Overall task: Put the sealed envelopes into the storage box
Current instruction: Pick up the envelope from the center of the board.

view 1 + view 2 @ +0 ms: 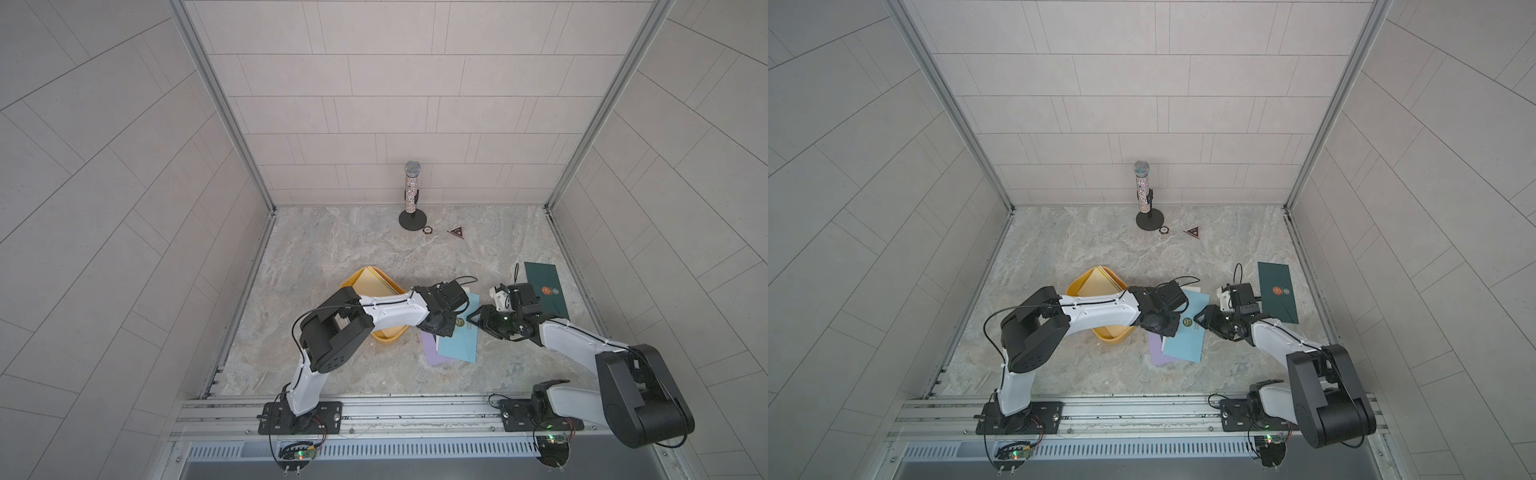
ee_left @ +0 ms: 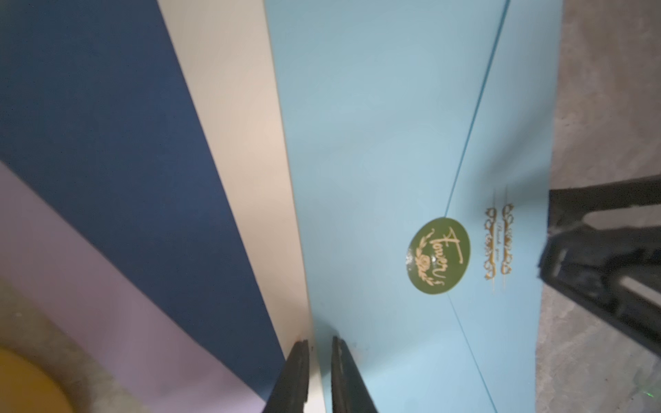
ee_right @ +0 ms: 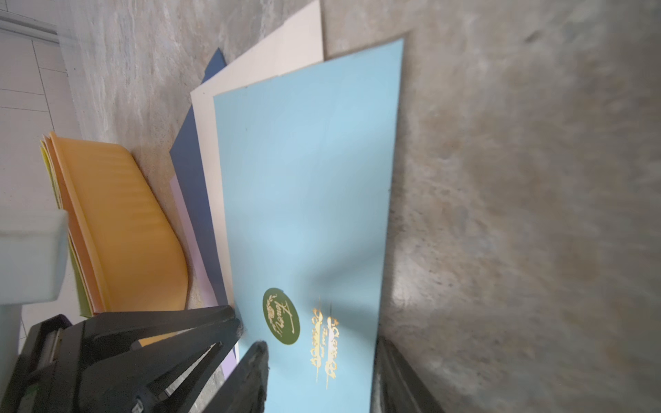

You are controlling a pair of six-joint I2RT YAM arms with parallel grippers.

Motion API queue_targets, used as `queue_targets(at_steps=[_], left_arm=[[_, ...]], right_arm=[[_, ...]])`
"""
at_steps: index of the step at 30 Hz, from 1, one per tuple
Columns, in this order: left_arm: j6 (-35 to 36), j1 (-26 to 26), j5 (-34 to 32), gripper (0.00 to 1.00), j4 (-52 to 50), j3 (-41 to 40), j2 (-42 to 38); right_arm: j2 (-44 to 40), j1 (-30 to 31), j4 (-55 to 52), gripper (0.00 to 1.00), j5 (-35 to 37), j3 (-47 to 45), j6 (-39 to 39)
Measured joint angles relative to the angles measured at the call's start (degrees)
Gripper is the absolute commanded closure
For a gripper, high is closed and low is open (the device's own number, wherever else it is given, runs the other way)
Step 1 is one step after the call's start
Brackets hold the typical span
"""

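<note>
Pale-blue paper envelope (image 2: 375,143), round green gold-lettered seal (image 2: 439,255), tops fanned cream-navy-lilac envelope stack (image 2: 229,107). Left gripper (image 2: 319,344) nearly pressed together at edge, grip unclear; right gripper (image 3: 322,345) spread.

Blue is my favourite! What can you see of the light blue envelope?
The light blue envelope is a long, smooth paper rectangle with a round green sticker sealing its flap and gold print beside it. It lies topmost on a cream envelope, a navy envelope and a lilac envelope, near the box. The left gripper stands nearly shut at one long edge; the open right gripper reaches over it.
</note>
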Motion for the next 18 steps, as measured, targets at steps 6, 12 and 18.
queue_targets(at_steps=[6,12,18], left_arm=[[-0.31,0.0,-0.07,0.81,1.18,-0.44,-0.04],[-0.31,0.0,-0.07,0.81,1.7,-0.74,-0.15],[-0.31,0.0,-0.04,0.8,2.45,-0.9,-0.17]], right_arm=[[0.57,-0.09,0.81,0.56,-2.89,-0.44,1.9],[-1.09,-0.09,-0.17,0.63,-4.31,-0.26,3.67],[-6.29,-0.09,-2.75,0.7,-4.83,1.2,4.74]])
